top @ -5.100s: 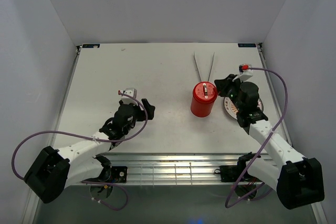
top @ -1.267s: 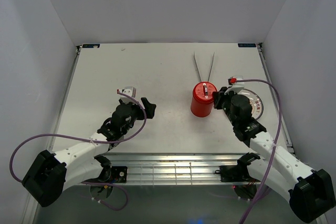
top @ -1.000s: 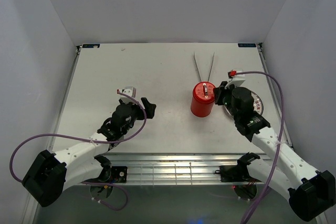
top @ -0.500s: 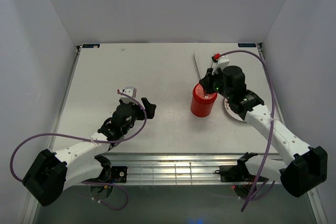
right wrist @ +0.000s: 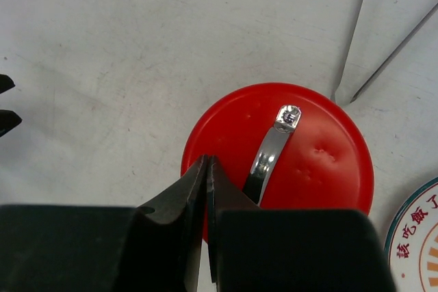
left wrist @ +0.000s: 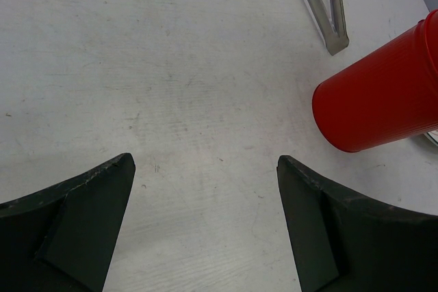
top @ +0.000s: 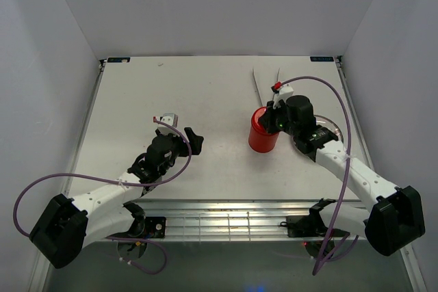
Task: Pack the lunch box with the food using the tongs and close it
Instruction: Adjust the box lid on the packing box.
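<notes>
The red lunch box (top: 260,140) stands right of the table's middle with its flat red lid (right wrist: 308,155) on; a small metal handle (right wrist: 270,152) lies across the lid. My right gripper (top: 271,120) hovers just over the lid's near-left edge, jaws shut with nothing between them (right wrist: 207,163). The silver tongs (top: 256,84) lie on the table behind the lunch box, also in the left wrist view (left wrist: 321,11). My left gripper (top: 191,140) rests open over bare table (left wrist: 205,169), well left of the lunch box (left wrist: 383,94). The food is out of view.
An orange-patterned plate (top: 329,128) lies right of the lunch box, mostly under my right arm; its rim shows in the right wrist view (right wrist: 417,237). Grey walls close in the table on three sides.
My right arm has swung from above the plate to the left and now hangs over the lunch box's lid, shut all the while. The left arm has stayed still.
</notes>
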Controlling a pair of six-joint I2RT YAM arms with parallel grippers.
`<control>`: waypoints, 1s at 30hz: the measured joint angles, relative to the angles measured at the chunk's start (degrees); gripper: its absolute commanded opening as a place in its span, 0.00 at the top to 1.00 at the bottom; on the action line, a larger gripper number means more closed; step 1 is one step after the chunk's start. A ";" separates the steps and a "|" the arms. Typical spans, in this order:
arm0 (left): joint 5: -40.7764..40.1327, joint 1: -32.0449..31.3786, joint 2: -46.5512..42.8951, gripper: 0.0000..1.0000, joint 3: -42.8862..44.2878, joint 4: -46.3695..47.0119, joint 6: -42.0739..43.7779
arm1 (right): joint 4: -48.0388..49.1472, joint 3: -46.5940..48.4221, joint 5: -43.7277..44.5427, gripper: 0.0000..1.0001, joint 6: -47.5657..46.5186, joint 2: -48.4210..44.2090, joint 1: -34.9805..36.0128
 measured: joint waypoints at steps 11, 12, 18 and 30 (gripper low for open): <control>0.00 0.00 -0.02 0.05 0.00 0.00 0.02 | -1.36 4.94 -3.32 0.92 -1.53 -0.85 -1.70; 0.00 0.00 -0.02 0.05 0.00 0.00 0.00 | -1.03 5.60 -4.94 0.92 -1.62 -0.85 -2.91; 0.00 0.00 -0.20 0.05 0.00 -0.02 0.00 | 2.80 5.20 -20.74 0.92 0.04 1.95 -11.93; 0.00 0.00 -0.17 0.05 0.00 0.00 0.00 | 16.94 1.27 -48.24 0.92 10.93 10.93 -17.38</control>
